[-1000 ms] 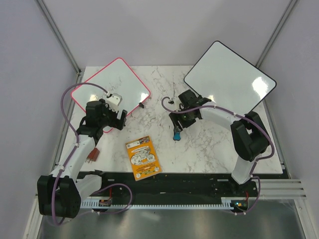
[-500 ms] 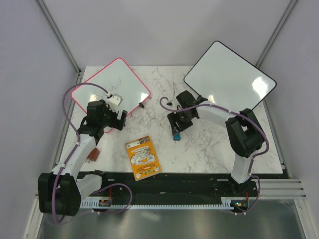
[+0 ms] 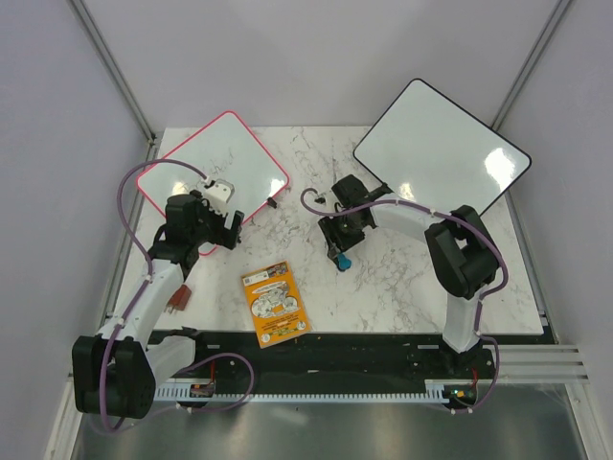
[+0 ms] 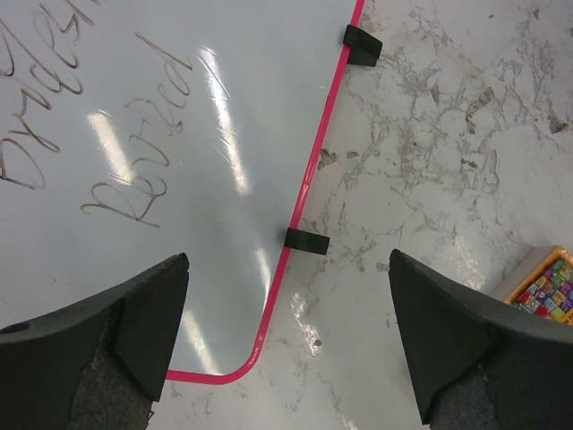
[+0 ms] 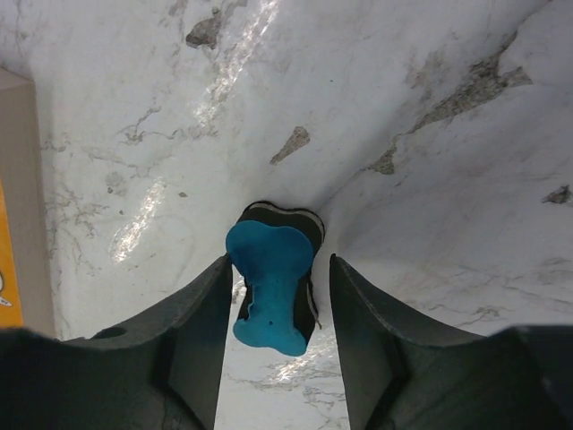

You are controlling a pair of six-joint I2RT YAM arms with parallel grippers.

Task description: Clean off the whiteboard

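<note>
Whiteboard [image 3: 206, 153], pink-framed, lies flat on black feet at the back left of the bench [image 3: 402, 278]. It is judged light, stiff and glossy, liable to skate on the marble under a wipe, so best steadied by its frame at the near corner, where the left gripper [image 4: 286, 269] hovers with fingers wide apart. Right gripper [image 5: 280, 260] stands mid-bench, fingers set either side of the blue eraser [image 5: 269, 296] with a sliver of gap on one side, not clamped; handwriting reads only in the left wrist view, while the top view alone places both arms.
</note>
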